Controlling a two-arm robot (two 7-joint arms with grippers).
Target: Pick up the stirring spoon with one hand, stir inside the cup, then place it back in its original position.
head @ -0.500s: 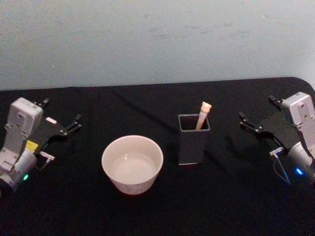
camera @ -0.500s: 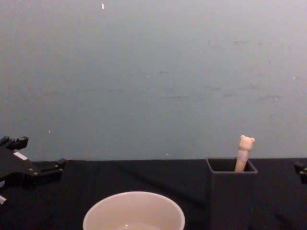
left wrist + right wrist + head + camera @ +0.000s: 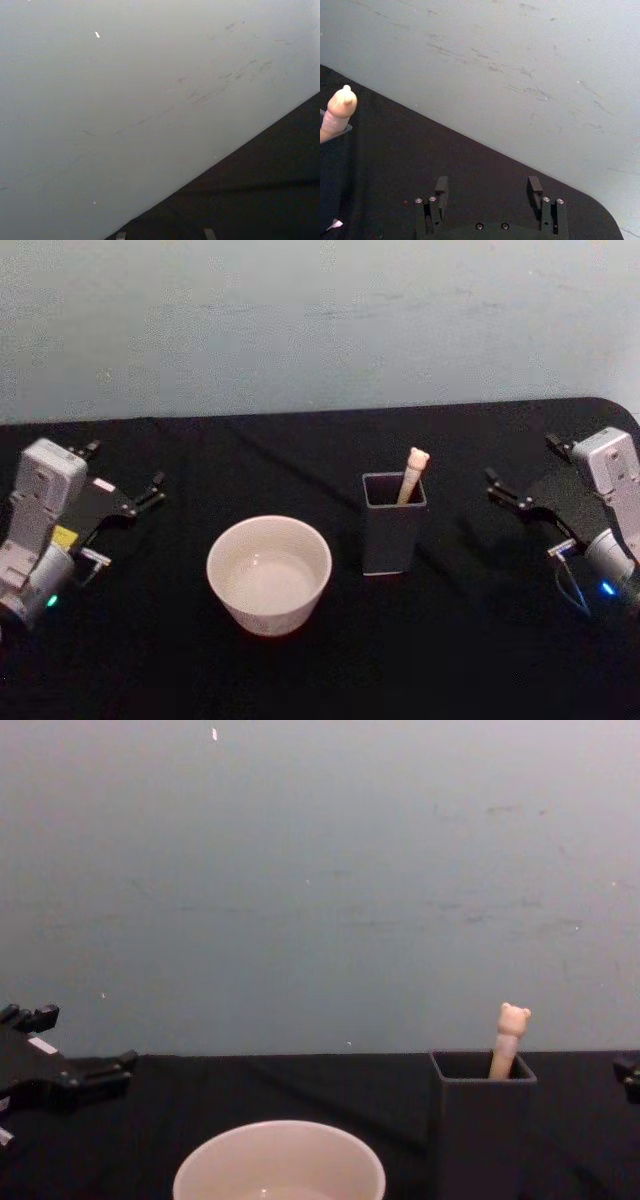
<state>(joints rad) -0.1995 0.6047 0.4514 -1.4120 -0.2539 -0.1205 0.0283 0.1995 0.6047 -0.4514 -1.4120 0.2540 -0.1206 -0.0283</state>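
Right gripper (image 3: 520,460) wide, empty | I'd pinch beige bear-topped spoon (image 3: 413,472) above dark grey square holder (image 3: 390,535), lift straight | left gripper (image 3: 127,464) wide, parked far left.

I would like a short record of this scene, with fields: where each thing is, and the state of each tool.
spoon: stands in the holder, bear head above the rim
holder: upright on the table, right of the cup, apart from it
cup: upright, no spoon in it
left tool: open, holds nothing, at the table's left side
right tool: open, holds nothing, at the right side, apart from the holder
task stage: spoon not yet picked up
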